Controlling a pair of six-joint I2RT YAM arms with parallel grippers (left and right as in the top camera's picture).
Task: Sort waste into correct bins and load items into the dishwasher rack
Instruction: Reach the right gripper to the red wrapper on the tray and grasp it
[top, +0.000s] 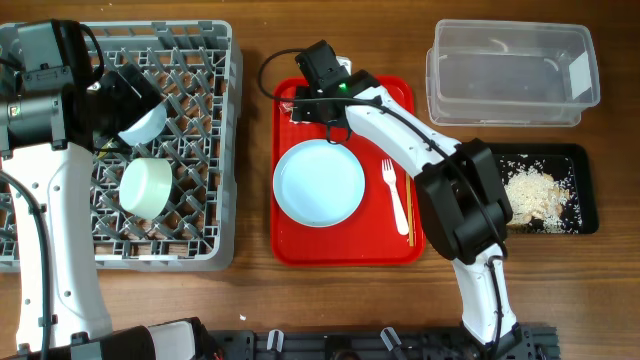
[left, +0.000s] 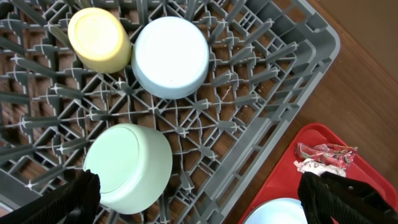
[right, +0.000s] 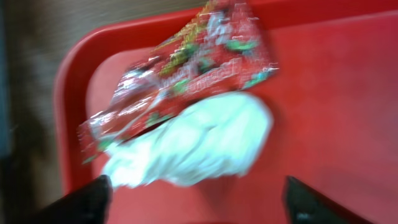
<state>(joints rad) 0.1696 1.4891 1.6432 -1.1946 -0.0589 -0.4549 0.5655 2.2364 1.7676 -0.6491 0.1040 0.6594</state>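
Right pincer (right: 198, 194), you will note, hangs jaws apart over the crumpled white napkin (right: 193, 146) and crinkled red snack wrapper (right: 186, 74) on the flat red tray (right: 329, 118), evidently to collect waste.

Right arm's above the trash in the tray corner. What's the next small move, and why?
Probably ease the right gripper down and close on the white napkin. Its jaws stand open, and the napkin lies just ahead between them on the red tray, touching the red wrapper. Neither is gripped yet.
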